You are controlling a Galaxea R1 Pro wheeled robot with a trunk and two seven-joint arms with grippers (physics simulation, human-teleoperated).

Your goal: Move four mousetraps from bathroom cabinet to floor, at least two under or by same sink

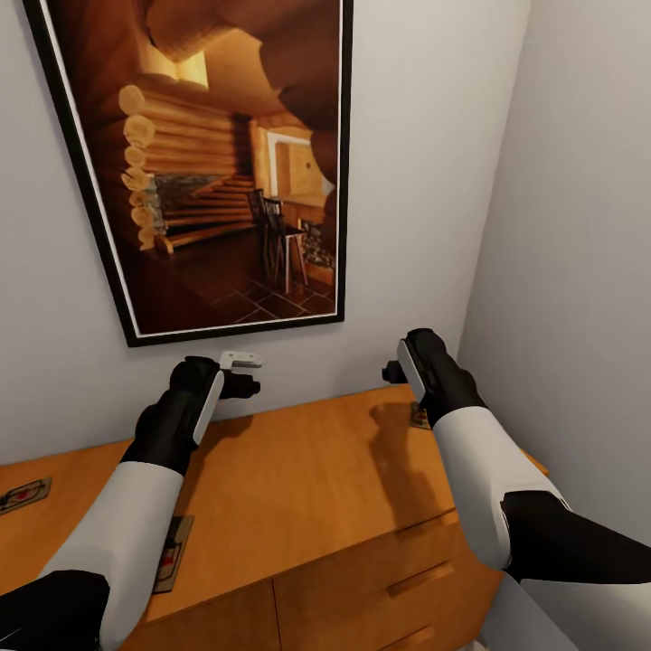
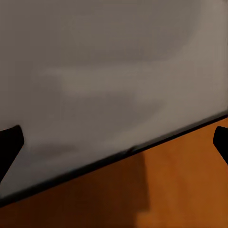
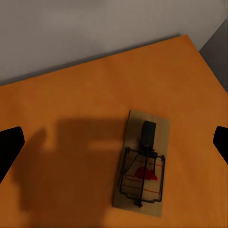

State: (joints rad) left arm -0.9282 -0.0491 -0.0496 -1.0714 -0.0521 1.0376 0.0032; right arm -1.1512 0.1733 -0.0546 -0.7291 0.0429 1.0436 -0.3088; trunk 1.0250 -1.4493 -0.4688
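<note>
Above the cabinet [image 1: 316, 470], both arms reach forward, each pincer spread apart.

Corner of a home room: grey walls [image 1: 434, 136], a framed log-cabin interior picture [image 1: 217, 163], an orange-brown wooden cabinet [image 1: 298, 488] with drawer handles [image 1: 420, 579].
</note>
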